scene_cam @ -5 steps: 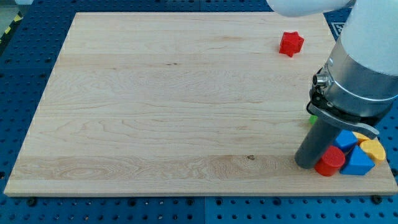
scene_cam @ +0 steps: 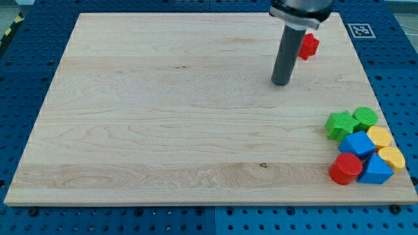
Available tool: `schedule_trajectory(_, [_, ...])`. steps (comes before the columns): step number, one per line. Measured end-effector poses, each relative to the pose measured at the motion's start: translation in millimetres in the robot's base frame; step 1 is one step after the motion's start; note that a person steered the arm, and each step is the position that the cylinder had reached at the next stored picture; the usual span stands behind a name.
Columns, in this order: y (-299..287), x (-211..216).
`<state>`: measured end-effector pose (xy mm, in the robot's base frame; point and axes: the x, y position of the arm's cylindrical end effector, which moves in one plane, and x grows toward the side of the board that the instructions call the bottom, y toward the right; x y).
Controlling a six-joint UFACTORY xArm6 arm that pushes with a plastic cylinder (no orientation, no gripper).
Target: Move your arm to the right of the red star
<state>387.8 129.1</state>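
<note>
Pale wood makes up the board (scene_cam: 163, 117), which fills most of the camera view and lies on a blue pegboard table (scene_cam: 19, 78). The dark rod (scene_cam: 285, 55) comes down from the view's top edge, and my tip (scene_cam: 281, 83) rests on the board in the upper right part. There are no jaws on this arm to be apart or together, only the straight rod.

The red star (scene_cam: 309, 45) sits near the board's top edge, up and to the view's right of my tip. The rod's upper part covers the star's left side, so only its right portion shows. My tip is thus on the star's left and lower side.

Well apart from both, in the board's lower right corner, a cluster of blocks sits packed close together. A green star (scene_cam: 339, 124) and a green round block (scene_cam: 365, 117) form its top. Below them are a blue cube (scene_cam: 357, 143), a yellow block (scene_cam: 380, 136) and a second yellow block (scene_cam: 392, 157). At the bottom are a red cylinder (scene_cam: 345, 168) and a blue triangle block (scene_cam: 377, 170).

A black and white marker (scene_cam: 360, 30) lies on the table beyond the board's top right corner.
</note>
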Motion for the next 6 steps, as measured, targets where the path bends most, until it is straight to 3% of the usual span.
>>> schedule_trajectory(4, [133, -24])
schedule_trajectory(5, [142, -81])
schedule_trajectory(6, [122, -111])
